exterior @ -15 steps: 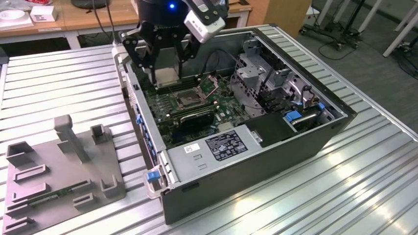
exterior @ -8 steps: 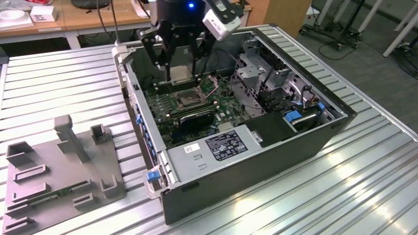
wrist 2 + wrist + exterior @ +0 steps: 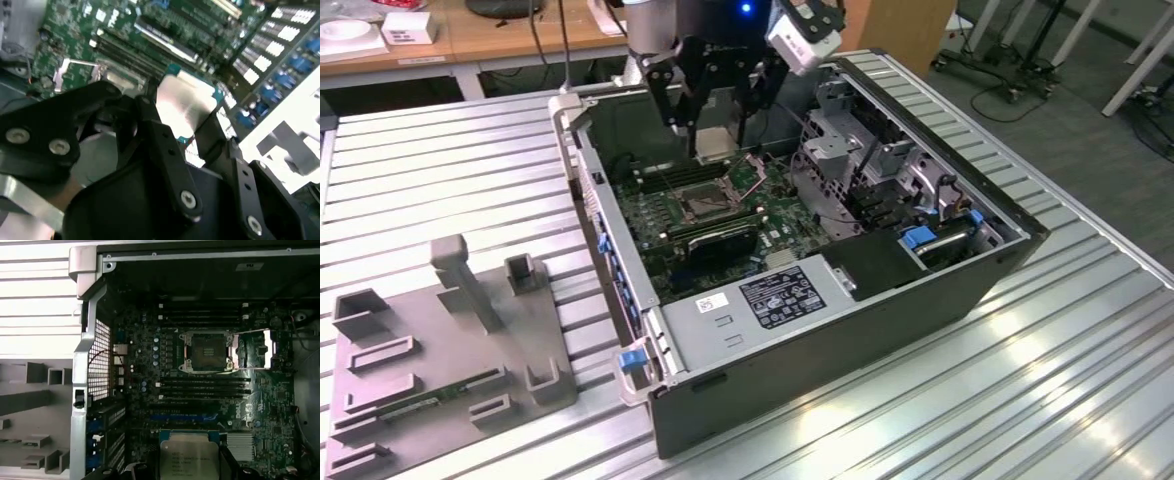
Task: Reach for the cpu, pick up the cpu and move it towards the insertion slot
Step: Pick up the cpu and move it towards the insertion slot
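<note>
Exterior view, L to R: grey tray on the table, then open case w/ gripper above the motherboard, fingers clamped on the cpu, held between them over the insertion slot. Cpu face has print; white label on the case, not read.

This is a robotics lab or test workshop. An open computer case lies on its side on a ribbed metal surface, its green motherboard exposed just below the jaws. A grey plastic fixture tray with moulded recesses sits well apart from the jaws on the same surface. Beyond the jaws stand a wooden bench carrying small boxes and trailing cables, and wheeled equipment stands on a carpeted floor.
</note>
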`<state>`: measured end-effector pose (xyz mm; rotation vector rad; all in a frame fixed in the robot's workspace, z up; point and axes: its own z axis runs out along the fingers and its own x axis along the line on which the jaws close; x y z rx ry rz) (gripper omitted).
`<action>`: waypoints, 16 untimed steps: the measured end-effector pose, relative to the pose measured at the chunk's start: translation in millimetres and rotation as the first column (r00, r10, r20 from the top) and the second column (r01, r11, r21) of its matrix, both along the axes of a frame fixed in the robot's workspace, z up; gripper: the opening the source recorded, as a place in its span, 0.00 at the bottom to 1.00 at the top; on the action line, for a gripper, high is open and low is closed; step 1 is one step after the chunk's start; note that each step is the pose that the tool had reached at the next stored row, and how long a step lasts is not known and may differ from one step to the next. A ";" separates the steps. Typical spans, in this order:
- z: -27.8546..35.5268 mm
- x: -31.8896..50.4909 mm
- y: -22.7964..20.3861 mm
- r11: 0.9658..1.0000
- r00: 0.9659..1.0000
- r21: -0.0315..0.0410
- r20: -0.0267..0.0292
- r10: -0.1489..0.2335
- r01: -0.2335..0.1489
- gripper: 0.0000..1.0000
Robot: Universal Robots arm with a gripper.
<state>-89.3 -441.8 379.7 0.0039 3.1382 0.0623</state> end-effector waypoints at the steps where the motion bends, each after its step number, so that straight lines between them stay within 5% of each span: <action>1: -0.4 0.8 3.8 1.000 1.000 0.000 0.000 0.000 0.000 0.55; 7: -2.4 11.8 19.5 1.000 1.000 0.000 0.000 0.000 0.000 0.55; 13: -3.8 33.1 24.0 1.000 1.000 0.000 0.000 0.000 0.000 0.55; 16: -4.2 37.5 24.4 1.000 1.000 0.000 0.000 0.000 0.000 0.55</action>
